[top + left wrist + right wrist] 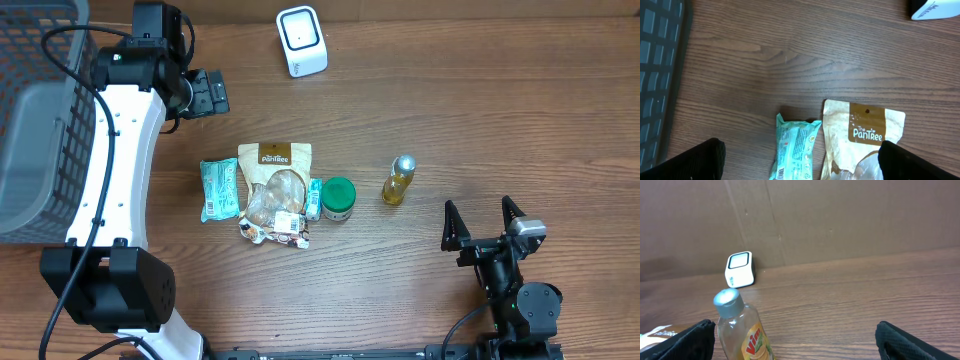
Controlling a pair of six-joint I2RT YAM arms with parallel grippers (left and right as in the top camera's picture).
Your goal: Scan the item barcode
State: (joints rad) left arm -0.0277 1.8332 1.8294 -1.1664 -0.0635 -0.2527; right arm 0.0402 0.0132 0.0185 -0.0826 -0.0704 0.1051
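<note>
The left fingers (695, 162) hang wide open over the pouch (865, 140) and teal packet (795, 147); the right fingers (680, 342), equally spread and empty, sit well above the table, to the right of the bottle (742, 330) and nearer the robot's base. The items lie mid-bench (480, 110), probably so either arm reaches them; the scanner (301, 40) stands beyond.

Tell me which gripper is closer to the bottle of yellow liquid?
Right. The right gripper sits close to the bottle, to its right and nearer the robot's base; the left gripper is much farther, beyond the snack bag on the bottle's left.
</note>
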